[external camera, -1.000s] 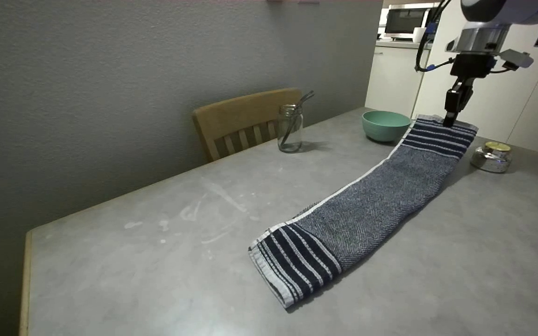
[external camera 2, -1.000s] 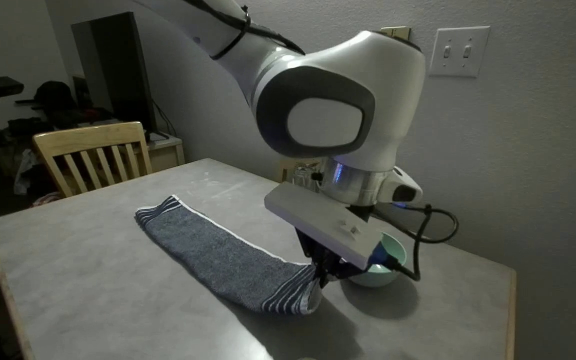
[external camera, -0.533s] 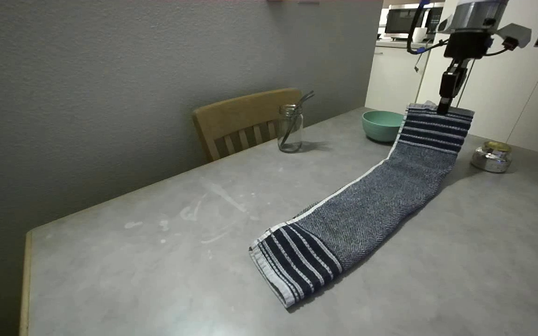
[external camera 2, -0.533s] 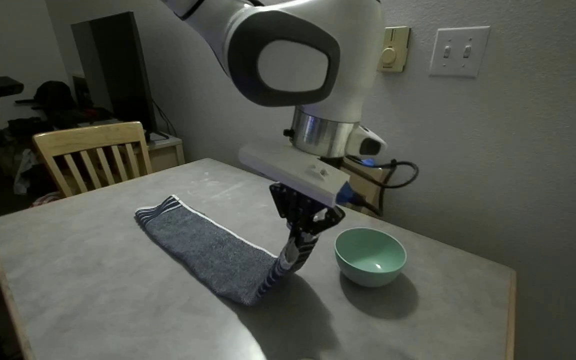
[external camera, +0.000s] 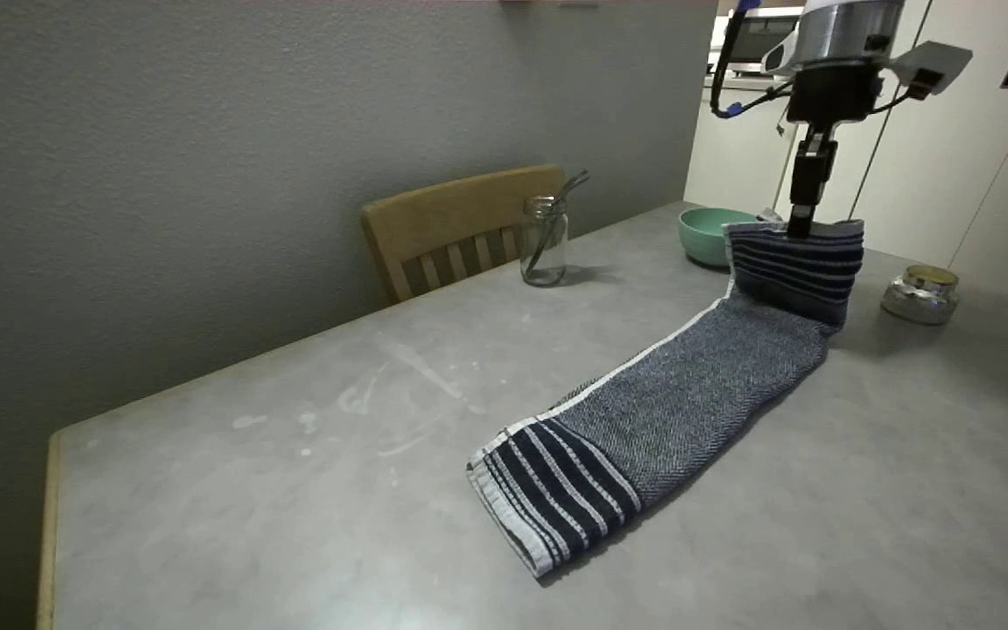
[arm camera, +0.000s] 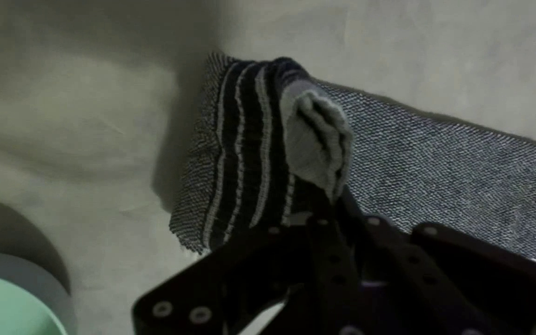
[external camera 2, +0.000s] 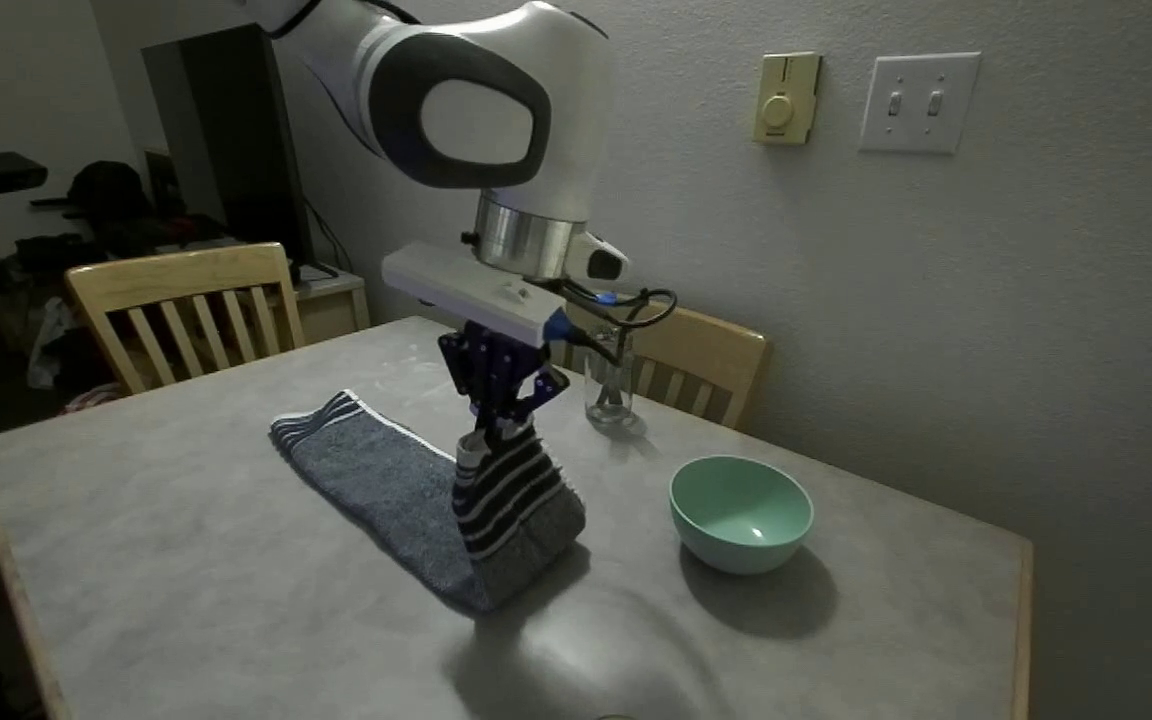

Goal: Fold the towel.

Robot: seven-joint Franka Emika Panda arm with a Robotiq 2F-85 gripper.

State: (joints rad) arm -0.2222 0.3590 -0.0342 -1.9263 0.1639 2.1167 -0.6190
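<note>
The long dark grey towel [external camera: 688, 402] lies on the table in both exterior views [external camera 2: 386, 490], with navy and white striped ends. Its near end in an exterior view lies flat. My gripper [external camera: 800, 229] is shut on the other striped end and holds it above the table. In an exterior view, the gripper [external camera 2: 498, 425] has that end raised and bent back over the flat part of the towel. In the wrist view, the fingers [arm camera: 335, 204] pinch the pale hem, which bunches into a fold; the towel [arm camera: 454, 172] extends right beneath. The exact fingertip contact is dark.
A green bowl [external camera 2: 741, 515] stands near the lifted end; it also shows in the wrist view [arm camera: 7, 307]. A glass jar with straws [external camera: 544, 245] stands by the wall-side table edge. A small silver jar [external camera: 921, 295] stands beyond the towel. Wooden chairs [external camera 2: 186, 275] stand at the table.
My gripper has lifted the striped end and carried it away from the bowl, back toward the towel's flat end. The towel now bends upward there. The flat end has not moved.
</note>
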